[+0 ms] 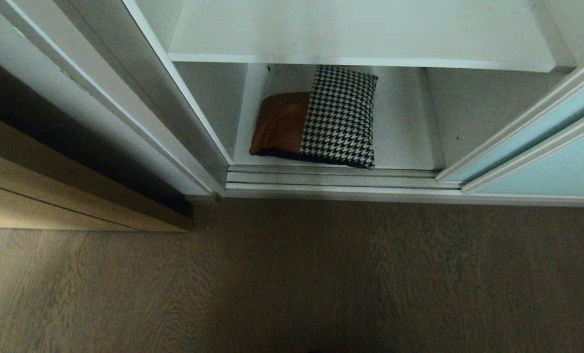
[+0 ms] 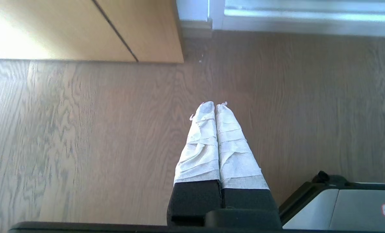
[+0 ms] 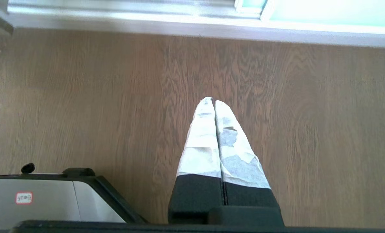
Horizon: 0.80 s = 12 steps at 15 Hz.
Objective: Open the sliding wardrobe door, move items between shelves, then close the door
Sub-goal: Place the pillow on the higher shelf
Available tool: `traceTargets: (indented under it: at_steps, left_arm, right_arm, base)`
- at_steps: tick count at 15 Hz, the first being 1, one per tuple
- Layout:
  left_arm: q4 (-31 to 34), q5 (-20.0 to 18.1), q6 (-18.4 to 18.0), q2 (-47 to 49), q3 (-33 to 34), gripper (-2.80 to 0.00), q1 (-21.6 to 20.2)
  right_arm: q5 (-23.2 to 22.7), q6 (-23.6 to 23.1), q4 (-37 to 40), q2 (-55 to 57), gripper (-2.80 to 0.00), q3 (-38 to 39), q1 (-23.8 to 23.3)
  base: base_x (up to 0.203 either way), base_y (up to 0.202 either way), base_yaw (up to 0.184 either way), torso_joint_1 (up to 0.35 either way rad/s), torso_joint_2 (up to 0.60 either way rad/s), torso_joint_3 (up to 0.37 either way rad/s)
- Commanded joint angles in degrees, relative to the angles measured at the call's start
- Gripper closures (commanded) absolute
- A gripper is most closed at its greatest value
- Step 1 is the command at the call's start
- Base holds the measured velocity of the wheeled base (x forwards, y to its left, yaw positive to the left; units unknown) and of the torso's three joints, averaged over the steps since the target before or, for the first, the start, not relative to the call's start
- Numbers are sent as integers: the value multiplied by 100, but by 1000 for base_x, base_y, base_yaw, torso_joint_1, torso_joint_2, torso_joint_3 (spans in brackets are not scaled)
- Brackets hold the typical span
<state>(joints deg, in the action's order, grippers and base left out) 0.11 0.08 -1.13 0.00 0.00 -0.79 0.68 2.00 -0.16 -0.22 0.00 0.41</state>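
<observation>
**Wardrobe open, cushion on lowest shelf, both arms parked**

Sliding wardrobe door [image 1: 551, 147] pushed to the right, leaving the compartment exposed. Cushion [image 1: 321, 117] flat on the bottom shelf [image 1: 404, 142], toward its left side, tan leather part leftmost, houndstooth part beside it. Upper shelf [image 1: 360, 34] directly above, bare. Left gripper [image 2: 215, 105] pressed together, holding nothing, hanging over the wooden floor [image 1: 292, 274]. Right gripper [image 3: 214, 100] likewise pressed together, holding nothing, over the same floor near the door track [image 1: 331, 176].
</observation>
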Motion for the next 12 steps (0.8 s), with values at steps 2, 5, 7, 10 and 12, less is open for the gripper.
traceTargets:
  at_steps: [2, 5, 7, 10, 12]
  left_arm:
    - [7, 10, -2, 9, 9, 0, 0]
    - [7, 10, 17, 9, 9, 0, 0]
    - [7, 3, 0, 9, 9, 0, 0]
    - [-11, -8, 41, 9, 9, 0, 0]
    - [-11, -8, 42, 9, 9, 0, 0]
  right_arm:
    - [2, 2, -2, 4, 0, 5, 2]
    - [2, 2, -2, 4, 0, 0, 2]
    - [2, 2, -2, 4, 0, 0, 2]
    - [2, 2, -2, 4, 0, 0, 2]
    - [2, 2, -2, 4, 0, 6, 2]
  base:
    - [195, 0, 2, 11, 5, 2]
    - [196, 0, 2, 1, 2, 3]
    - [195, 0, 0, 3, -1, 3]
    - [153, 0, 0, 4, 4, 2]
    - [0, 0, 0, 0, 0, 0]
